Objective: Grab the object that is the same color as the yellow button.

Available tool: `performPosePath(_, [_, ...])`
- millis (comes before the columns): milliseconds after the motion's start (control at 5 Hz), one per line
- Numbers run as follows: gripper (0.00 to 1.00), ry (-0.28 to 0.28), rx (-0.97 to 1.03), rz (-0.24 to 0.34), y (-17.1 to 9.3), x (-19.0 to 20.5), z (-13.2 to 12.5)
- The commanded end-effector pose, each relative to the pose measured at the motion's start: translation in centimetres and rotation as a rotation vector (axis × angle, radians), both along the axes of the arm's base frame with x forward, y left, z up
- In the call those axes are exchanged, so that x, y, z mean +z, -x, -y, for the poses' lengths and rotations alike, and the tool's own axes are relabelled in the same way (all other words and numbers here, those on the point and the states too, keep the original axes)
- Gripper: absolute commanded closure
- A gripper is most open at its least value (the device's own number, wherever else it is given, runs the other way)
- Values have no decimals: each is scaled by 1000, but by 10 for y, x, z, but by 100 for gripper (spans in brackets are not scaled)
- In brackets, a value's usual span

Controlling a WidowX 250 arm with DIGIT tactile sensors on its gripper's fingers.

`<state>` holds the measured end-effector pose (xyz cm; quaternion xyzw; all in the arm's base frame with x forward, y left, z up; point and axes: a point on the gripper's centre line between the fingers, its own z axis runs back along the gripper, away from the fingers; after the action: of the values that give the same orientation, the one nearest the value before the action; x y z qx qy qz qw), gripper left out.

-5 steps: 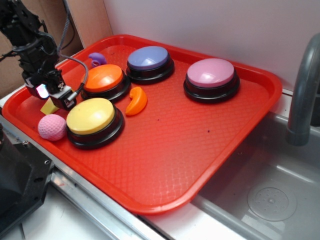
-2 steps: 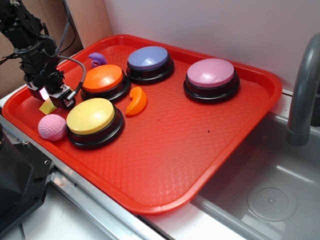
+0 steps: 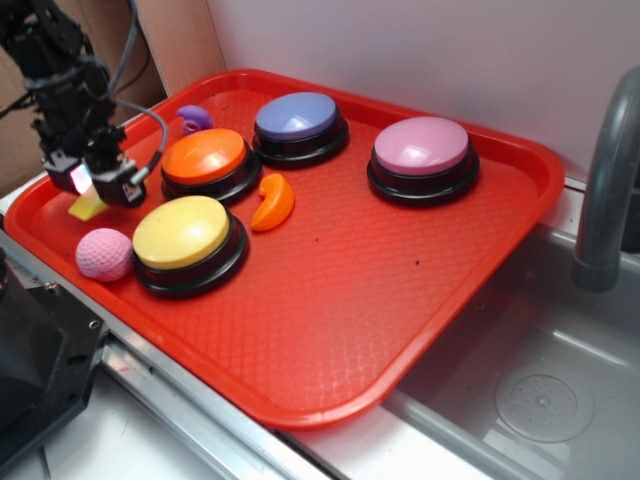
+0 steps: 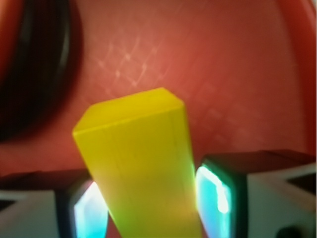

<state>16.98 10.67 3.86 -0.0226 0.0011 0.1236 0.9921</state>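
Wrist view shows me the yellow wedge (image 4: 141, 168) sitting between the claw (image 4: 148, 203) fingers, clamped on both sides, its long axis pointing away over the red tray (image 4: 237, 74), left of the yellow button (image 3: 183, 232).

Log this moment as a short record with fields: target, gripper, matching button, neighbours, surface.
target: yellow wedge, between the gripper fingers
gripper: gripper shut on the wedge, at the tray's left end
matching button: yellow button, right of the gripper
neighbours: pink ball beside the yellow button; orange button behind it; orange crescent to the right
surface: red tray
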Motion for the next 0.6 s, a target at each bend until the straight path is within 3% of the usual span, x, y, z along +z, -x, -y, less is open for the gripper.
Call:
performPosePath(0, [100,9,-146,59,-33,67,51])
performPosePath(200, [100,3,-249,67,-42,92,93])
performPosePath(400, [100,40,-312,76,-44,104,112])
